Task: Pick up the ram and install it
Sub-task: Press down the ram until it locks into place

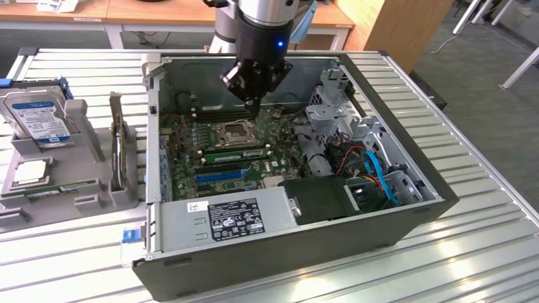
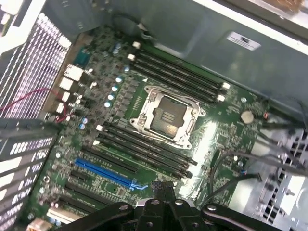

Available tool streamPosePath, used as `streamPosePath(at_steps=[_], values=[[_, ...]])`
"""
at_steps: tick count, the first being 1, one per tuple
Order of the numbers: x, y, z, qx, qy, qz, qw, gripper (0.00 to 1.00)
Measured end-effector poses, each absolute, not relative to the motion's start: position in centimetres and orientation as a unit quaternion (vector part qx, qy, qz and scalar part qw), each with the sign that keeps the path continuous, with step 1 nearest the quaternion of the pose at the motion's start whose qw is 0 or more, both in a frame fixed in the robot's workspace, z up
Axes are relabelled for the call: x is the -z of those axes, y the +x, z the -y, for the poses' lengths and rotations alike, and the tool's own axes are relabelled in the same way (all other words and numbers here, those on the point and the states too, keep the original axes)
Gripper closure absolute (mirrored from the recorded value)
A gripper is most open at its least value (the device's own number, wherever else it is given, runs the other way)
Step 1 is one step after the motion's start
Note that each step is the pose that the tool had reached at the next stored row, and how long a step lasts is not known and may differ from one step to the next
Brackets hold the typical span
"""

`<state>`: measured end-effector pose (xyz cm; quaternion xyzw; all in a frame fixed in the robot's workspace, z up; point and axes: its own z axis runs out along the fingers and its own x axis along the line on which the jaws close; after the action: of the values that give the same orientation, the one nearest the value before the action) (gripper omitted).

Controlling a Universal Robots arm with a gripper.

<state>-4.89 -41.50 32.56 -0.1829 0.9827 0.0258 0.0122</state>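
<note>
While my gripper (image 1: 252, 107) hangs closed and empty above the motherboard (image 1: 227, 148), a ram (image 1: 236, 153) sits seated beside the socket.

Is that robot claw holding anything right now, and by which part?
Nothing seems held: the black gripper hangs shut and empty over the green motherboard.

The flat green printed motherboard (image 2: 207, 139) carries long black plastic slots (image 2: 178, 77) with white end clips; at seven o'clock from its silver metal processor socket (image 2: 168, 115) lies a long bright blue plastic slot (image 2: 103, 173). The case's sheet-metal walls (image 1: 194, 76) are grey.
</note>
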Motion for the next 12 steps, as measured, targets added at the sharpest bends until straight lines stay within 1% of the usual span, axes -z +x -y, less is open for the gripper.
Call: streamPosePath(at_steps=[12], values=[[-32.47,-4.89,41.5,-0.024,-0.074,-0.997,0.015,0.9]])
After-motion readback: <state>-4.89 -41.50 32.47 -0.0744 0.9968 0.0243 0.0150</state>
